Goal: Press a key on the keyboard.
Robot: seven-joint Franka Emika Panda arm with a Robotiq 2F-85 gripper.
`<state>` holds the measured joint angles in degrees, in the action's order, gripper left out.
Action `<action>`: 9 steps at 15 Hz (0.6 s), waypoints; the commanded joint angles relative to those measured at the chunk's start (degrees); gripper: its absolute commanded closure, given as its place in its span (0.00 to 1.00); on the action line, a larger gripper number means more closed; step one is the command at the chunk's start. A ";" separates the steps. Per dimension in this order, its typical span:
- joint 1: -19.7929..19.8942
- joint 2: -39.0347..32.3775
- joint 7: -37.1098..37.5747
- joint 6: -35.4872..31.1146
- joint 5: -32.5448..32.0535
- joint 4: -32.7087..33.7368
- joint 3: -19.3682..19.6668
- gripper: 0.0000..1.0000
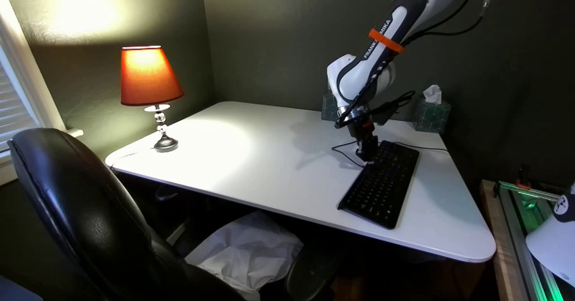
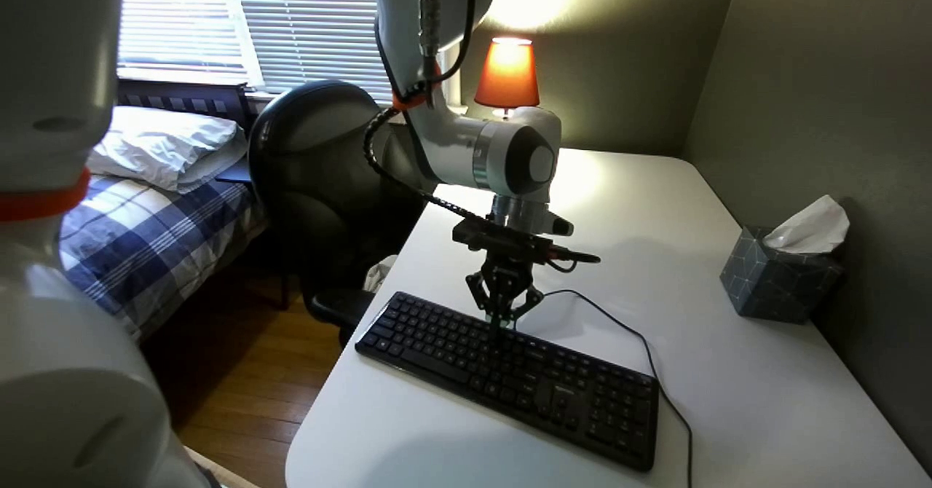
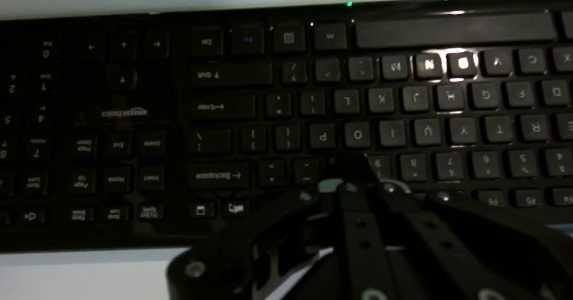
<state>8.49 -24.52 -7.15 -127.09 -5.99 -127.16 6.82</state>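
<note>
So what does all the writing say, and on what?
"FRANK…MIKA": robot arm
"amazon basics": keyboard
"Backspace", "Enter", "Shift", "Ctrl", "Alt", "Fn", "Home", "End", "Insert", "Page Up", "Page Down", "Num Lock": keys
"POIUYTR", "LKJHGFD", "MNBVCX": letter keys
"987654", "0", "1", "2": number keys
Unreadable: arm badge, some blurred key labels

Two dark olive walls (image 1: 278, 40) meet at a corner behind a white worktop (image 1: 265, 157), where a lamp (image 1: 152, 95) with a glowing red-orange shade (image 1: 148, 74) stands at one end, bright light (image 1: 83, 13) falling on the worktop and the wall beside it. A high-backed black chair (image 1: 72, 197) stands next to the worktop's long edge in both exterior views. In an exterior view, across the wood floor (image 2: 247, 390) from the worktop, a bed (image 2: 145, 251) in blue-and-white plaid carries white pillows (image 2: 164, 146), its slatted headboard (image 2: 182, 89) below a window (image 2: 244, 29) with daylit white blinds (image 2: 313, 25).
</note>
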 commanded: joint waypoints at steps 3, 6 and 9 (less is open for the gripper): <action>0.35 -1.32 -0.83 3.70 -0.14 2.07 -0.03 1.00; 0.36 -1.67 -0.75 4.24 -0.16 2.51 -0.04 1.00; 0.41 -1.85 -0.83 4.55 -0.13 2.74 -0.06 1.00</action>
<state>8.52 -25.32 -7.18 -124.32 -5.98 -125.77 6.82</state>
